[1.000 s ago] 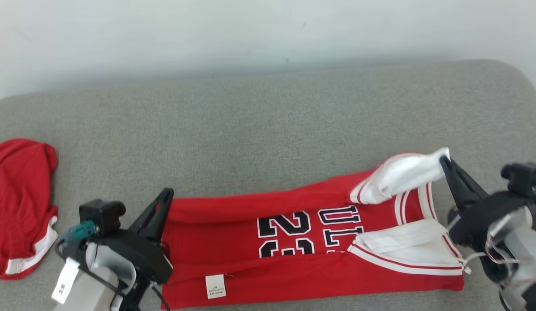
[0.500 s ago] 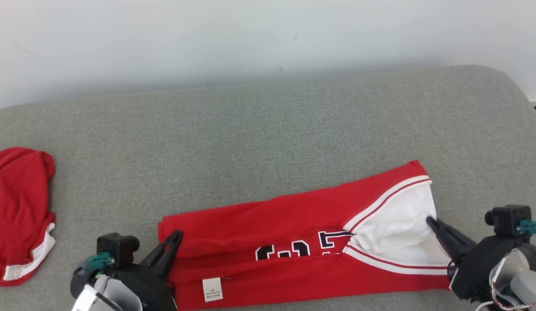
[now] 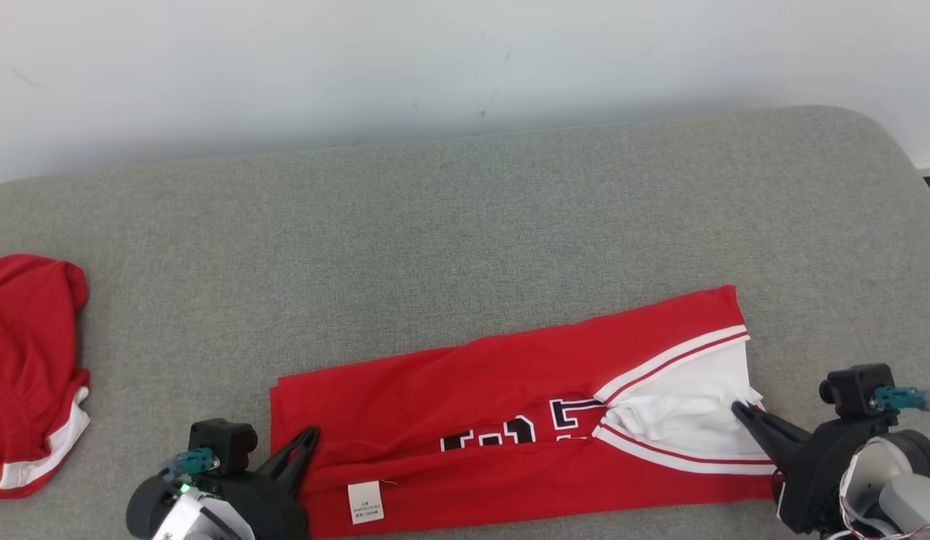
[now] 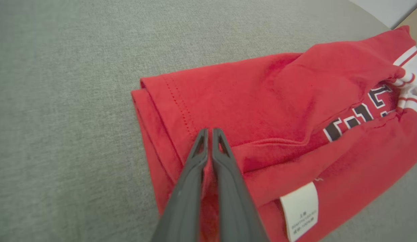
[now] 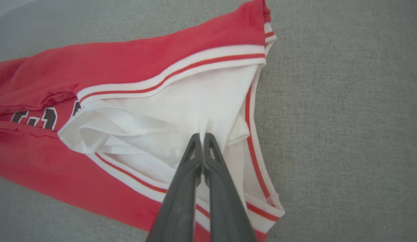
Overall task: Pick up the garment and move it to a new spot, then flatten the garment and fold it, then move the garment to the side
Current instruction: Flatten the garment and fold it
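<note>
1. On the grey fabric surface [image 3: 435,247], front-centre: red jersey [image 3: 502,390] lies flat, folded lengthwise into a long strip. Black numerals [image 3: 510,439] half hidden in the fold, white label [image 3: 365,501] nr front edge.
2. L hand [image 3: 309,437]: fingers closed, pinching red cloth at jersey's left end.
3. R hand [image 3: 737,409]: closed, pinching white inner cloth at right end.
4. Far left: 2nd red garment [image 3: 26,360] w/ white stripe, well apart.

So the jersey [image 3: 510,420] lay stretched sideways along the cushion's [image 3: 435,240] near edge, with the left gripper [image 3: 311,435] at its left end and the right gripper [image 3: 737,407] at its right. Another garment [image 3: 30,360] sat well off left, wall [image 3: 435,60] behind everything.
</note>
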Tool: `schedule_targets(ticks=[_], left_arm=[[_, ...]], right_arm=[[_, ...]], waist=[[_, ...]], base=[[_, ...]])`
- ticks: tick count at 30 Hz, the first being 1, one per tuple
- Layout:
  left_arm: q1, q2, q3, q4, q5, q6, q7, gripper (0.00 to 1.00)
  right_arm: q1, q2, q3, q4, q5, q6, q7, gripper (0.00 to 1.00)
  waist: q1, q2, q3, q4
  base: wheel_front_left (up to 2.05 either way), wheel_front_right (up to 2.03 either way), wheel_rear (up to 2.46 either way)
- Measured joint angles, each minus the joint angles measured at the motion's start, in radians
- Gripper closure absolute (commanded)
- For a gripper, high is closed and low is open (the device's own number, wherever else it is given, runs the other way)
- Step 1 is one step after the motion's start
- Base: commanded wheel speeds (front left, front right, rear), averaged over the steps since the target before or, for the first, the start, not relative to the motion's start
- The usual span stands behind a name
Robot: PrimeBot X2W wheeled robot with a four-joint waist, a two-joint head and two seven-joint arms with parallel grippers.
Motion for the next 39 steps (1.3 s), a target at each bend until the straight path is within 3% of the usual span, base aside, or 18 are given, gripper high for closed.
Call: schedule_targets(ticks=[1, 2, 3, 13, 19, 22, 30, 39], left_arm=[[0.000, -0.003, 0.003, 0.003, -0.004, 0.006, 0.000, 1.00], [0.000, -0.006, 0.005, 0.007, -0.005, 0.008, 0.000, 0.73], [-0.001, -0.011, 0.008, 0.014, -0.006, 0.010, -0.001, 0.00], [0.041, -0.018, 0.079, -0.024, -0.044, 0.070, -0.105, 0.00], [0.094, -0.016, 0.119, -0.105, -0.040, 0.140, -0.150, 0.00], [0.137, -0.014, 0.133, -0.162, -0.003, 0.186, -0.162, 0.00], [0.198, -0.009, 0.138, -0.264, 0.080, 0.218, -0.166, 0.00], [0.252, -0.010, 0.188, -0.342, 0.137, 0.227, -0.169, 0.00]], right_arm=[[-0.007, 0.001, -0.001, 0.003, 0.000, 0.000, 0.000, 0.84], [-0.012, 0.001, -0.002, 0.006, 0.000, 0.000, 0.000, 0.55], [-0.014, 0.002, -0.003, 0.010, 0.000, 0.000, -0.001, 0.00], [0.004, 0.011, -0.074, -0.025, 0.128, 0.000, -0.050, 0.00], [0.020, -0.006, -0.099, -0.010, 0.124, -0.004, -0.094, 0.00], [0.023, -0.006, -0.091, 0.005, 0.100, -0.037, -0.098, 0.00], [0.021, -0.004, -0.074, 0.052, 0.065, -0.127, -0.076, 0.00], [-0.028, 0.033, -0.041, 0.102, 0.056, -0.167, 0.004, 0.00]], waist=[[0.0000, -0.0001, 0.000, 0.000], [0.0000, 0.0000, -0.001, 0.000], [0.0001, 0.0000, -0.002, 0.000], [-0.0001, 0.0002, -0.050, -0.004], [-0.0001, 0.0001, -0.097, -0.004], [-0.0001, 0.0000, -0.117, 0.002], [-0.0001, 0.0001, -0.125, 0.039], [0.0000, 0.0001, -0.119, 0.075]], base=[[0.00, 0.00, 0.00], [0.00, 0.00, 0.00], [0.00, 0.00, 0.00], [0.00, 0.00, 0.00], [0.00, 0.00, 0.00], [0.00, 0.00, 0.00], [0.00, 0.00, 0.00], [0.00, 0.00, 0.00]])
